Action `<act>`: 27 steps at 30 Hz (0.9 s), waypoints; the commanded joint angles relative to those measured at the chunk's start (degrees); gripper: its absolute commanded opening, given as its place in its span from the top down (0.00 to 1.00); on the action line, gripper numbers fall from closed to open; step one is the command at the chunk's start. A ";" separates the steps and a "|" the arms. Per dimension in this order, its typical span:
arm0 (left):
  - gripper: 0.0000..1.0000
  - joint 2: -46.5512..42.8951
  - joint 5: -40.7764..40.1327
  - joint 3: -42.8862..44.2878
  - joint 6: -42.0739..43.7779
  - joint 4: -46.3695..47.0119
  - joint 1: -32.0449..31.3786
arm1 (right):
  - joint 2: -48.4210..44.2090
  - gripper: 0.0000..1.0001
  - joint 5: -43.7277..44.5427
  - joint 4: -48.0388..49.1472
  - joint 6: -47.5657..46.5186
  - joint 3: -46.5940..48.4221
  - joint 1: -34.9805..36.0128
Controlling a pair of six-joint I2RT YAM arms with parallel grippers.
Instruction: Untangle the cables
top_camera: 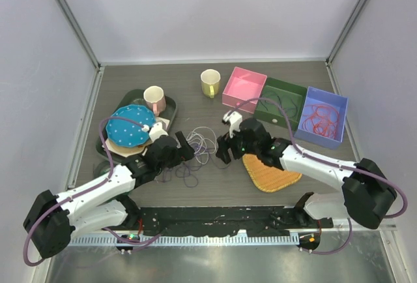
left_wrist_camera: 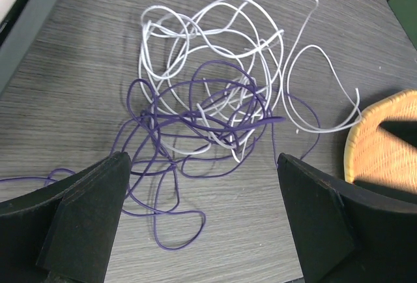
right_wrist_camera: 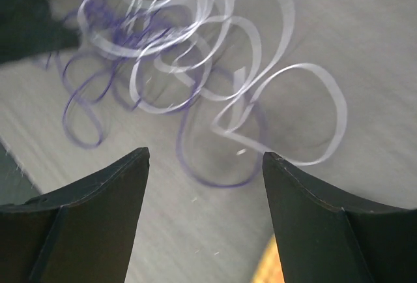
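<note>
"Looking at the top view, where's the knot?"

"Mid-worktop (top_camera: pixel 293 74). The white cable (left_wrist_camera: pixel 215 55) and purple cable (left_wrist_camera: pixel 171 238) are looped through each other, white toward 12 o'clock, purple toward 7."

"And the claws?"

"The left claw (top_camera: pixel 186 148) is at the tangle's 9 o'clock and the right claw (top_camera: pixel 225 148) at its 3. Both are spread wide and hold nothing."

"Red ones?"

"The red cables (top_camera: pixel 318 120) lie in the blue box (top_camera: pixel 326 92), well apart, toward 3 o'clock."

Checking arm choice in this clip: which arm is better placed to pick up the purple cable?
Left, likely. The left gripper is open with purple cable loops lying between its fingers; the right gripper, also open, has mainly white cable loops before it.
</note>
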 commanded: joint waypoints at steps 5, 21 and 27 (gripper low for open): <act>0.00 -2.17 -2.86 3.40 1.45 -6.17 1.86 | 2.02 0.24 1.73 9.79 -1.38 -3.68 8.01; 0.00 -12.54 -5.06 -0.55 -1.01 -9.79 1.95 | 22.43 0.94 10.26 5.58 2.40 7.66 10.82; 0.00 -12.02 -3.49 -0.81 1.18 -8.30 1.95 | 9.69 0.99 4.46 3.91 -0.67 7.31 11.88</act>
